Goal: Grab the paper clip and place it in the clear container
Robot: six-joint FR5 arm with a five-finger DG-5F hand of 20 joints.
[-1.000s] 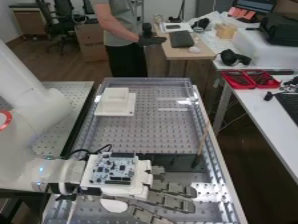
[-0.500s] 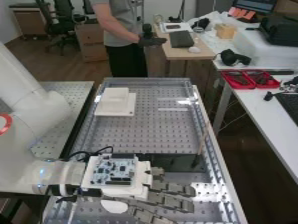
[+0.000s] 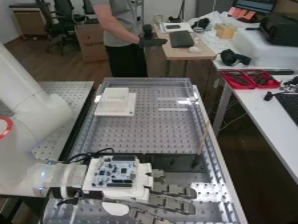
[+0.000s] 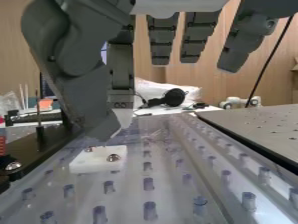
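The hand (image 3: 169,198) is over the near end of the perforated bench top (image 3: 143,132) in the high view, its fingers stretched toward the bench's right edge. Seen from the wrist, the hand (image 4: 123,70) has straight fingers spread apart, the thumb pointing down, and nothing is visible between them. Below the thumb tip lies a small white block (image 4: 86,162) with two shiny metal screws on a clear, studded surface (image 4: 166,180). A white rounded piece (image 3: 116,208) lies beside the hand's base. I cannot make out a paper clip or a separate clear container.
A white stepped block (image 3: 114,104) stands at the bench's far left. A dark panel (image 3: 174,162) crosses beyond the hand, with a thin upright stick (image 3: 202,142) at its right end. Red trays (image 3: 247,79) sit on the white side table (image 3: 269,122).
The hand and its wrist have shifted very slightly down in the high view. The fingers stay straight, and the bench items have not moved.
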